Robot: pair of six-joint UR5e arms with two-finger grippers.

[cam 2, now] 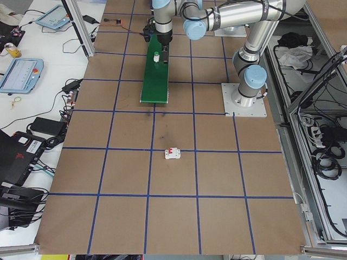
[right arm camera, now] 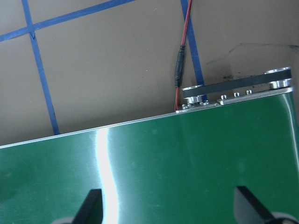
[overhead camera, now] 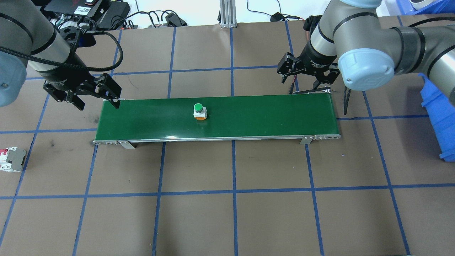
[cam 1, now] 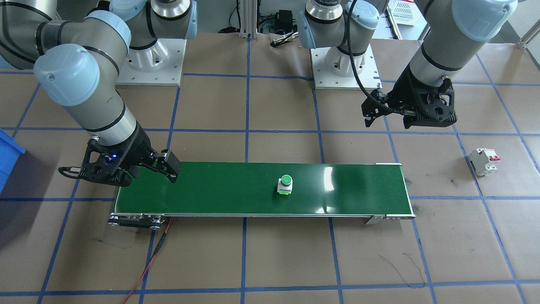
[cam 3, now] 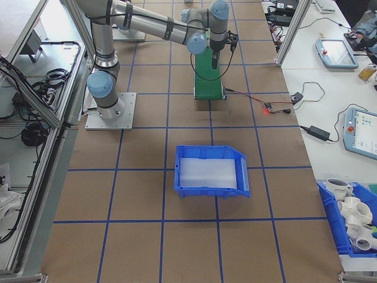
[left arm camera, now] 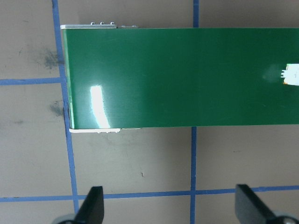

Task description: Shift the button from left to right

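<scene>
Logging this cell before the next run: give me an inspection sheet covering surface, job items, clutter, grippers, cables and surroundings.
Surface: brown table with blue tape grid; green conveyor belt across it.
Job's things: button upright near mid-belt, untouched.
Clutter: circuit breaker on the table off the belt's left end; blue bin beyond the right end.
Grippers: left gripper open, empty, at the belt's left end; right gripper open, empty, over the right end.
Cables: red-black lead from the belt's right end.
Surroundings: pendants on side benches.

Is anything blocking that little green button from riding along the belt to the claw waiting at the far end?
Nothing visible does. The button stands alone mid-belt, with bare green belt between it and the right claw, which is open at the belt's end.
</scene>
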